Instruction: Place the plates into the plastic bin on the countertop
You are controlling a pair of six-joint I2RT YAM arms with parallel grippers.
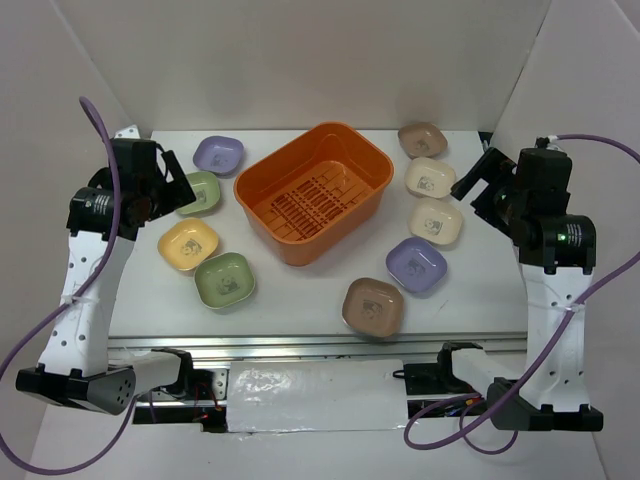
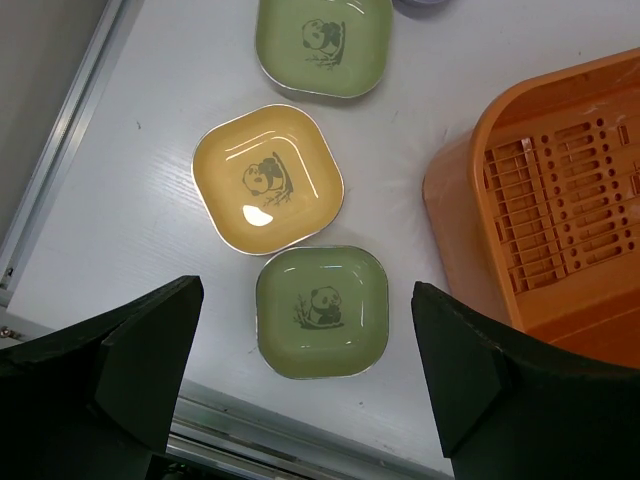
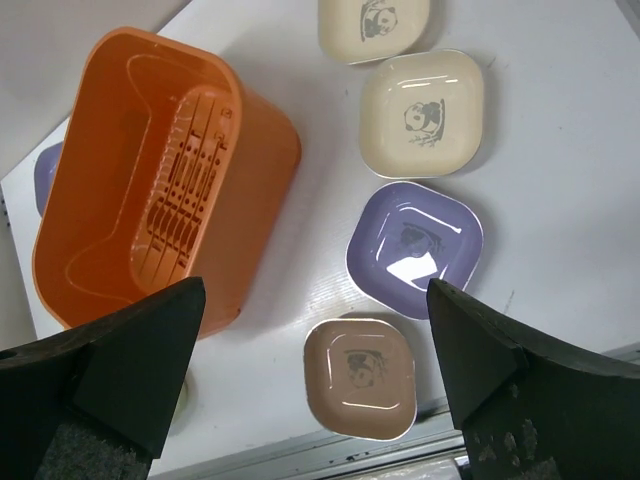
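Now your left gripper (image 2: 305, 295) and right gripper (image 3: 315, 290) gape wide, empty; 9 glossy rounded-square plates (image 1: 188, 244) flank the slotted bin (image 1: 320, 245).

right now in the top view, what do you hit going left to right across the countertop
yellow plate → near green plate → orange plastic bin → near brown plate → right-hand purple plate
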